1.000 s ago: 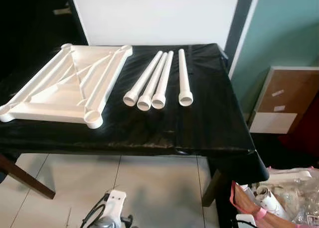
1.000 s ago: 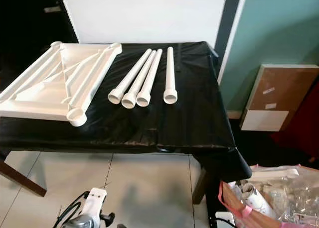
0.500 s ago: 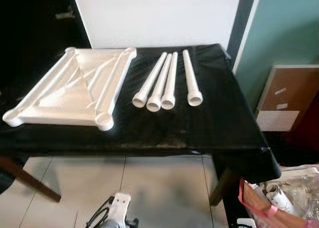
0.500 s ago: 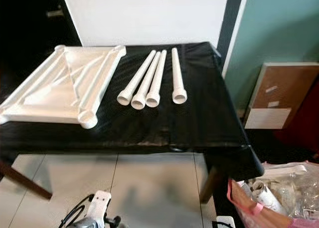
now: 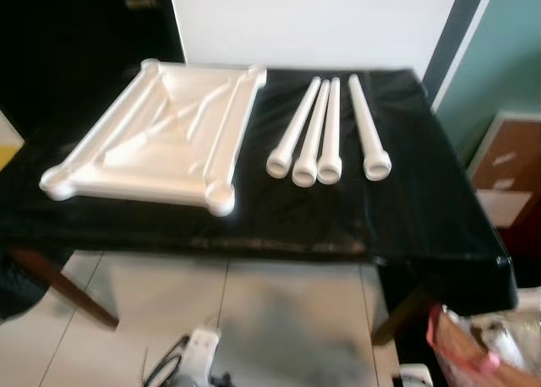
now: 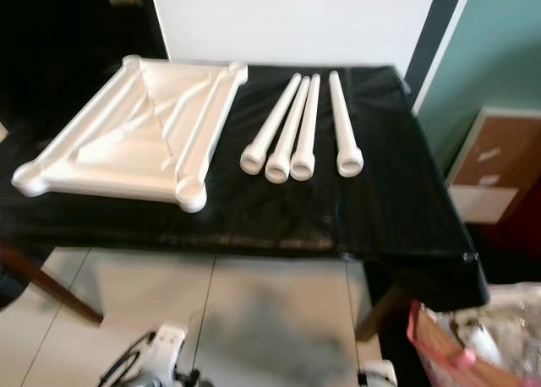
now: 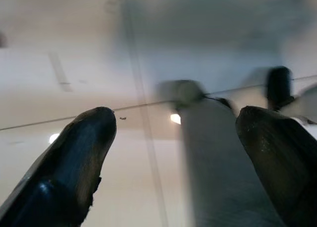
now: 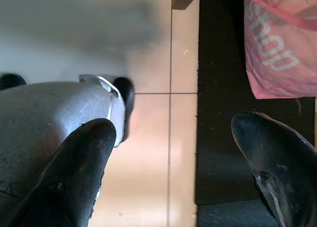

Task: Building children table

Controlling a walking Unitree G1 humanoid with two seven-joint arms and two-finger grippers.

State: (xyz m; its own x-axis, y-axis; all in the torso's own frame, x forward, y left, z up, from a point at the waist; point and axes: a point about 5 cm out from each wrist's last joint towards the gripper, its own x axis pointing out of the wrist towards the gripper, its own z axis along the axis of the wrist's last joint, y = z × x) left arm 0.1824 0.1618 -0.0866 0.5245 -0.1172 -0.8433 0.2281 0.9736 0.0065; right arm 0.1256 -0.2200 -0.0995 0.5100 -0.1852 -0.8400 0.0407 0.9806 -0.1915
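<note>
the white tabletop panel (image 5: 156, 138) lies flat in the upper left of the left eye frame, underside up, with raised ribs crossing it and a round socket at each corner; the nearest socket (image 5: 221, 198) sits close to the front edge of the black-covered table (image 5: 423, 209). just right of the panel, near the centre top of the frame, four white legs rest on the black cover with their wide open ends toward the camera. three of them (image 5: 314, 133) lie side by side, touching or nearly so, and the fourth leg (image 5: 367, 127) lies a little apart to their right. the whole view is slightly blurred.

below the table, pale floor tiles (image 5: 279, 319) fill the lower middle of the frame. in the lower right corner sits a pink bag (image 5: 469, 353), and at the right edge a brown board (image 5: 507, 163) leans against a teal wall (image 5: 507, 57). a white wall panel (image 5: 313, 19) stands behind the table.

the left gripper (image 7: 173, 138) hangs low over the floor, its two black fingers spread wide with nothing between them. the right gripper (image 8: 171, 152) also hangs over the tiles near the pink bag (image 8: 277, 43), fingers set wide apart and holding nothing.
</note>
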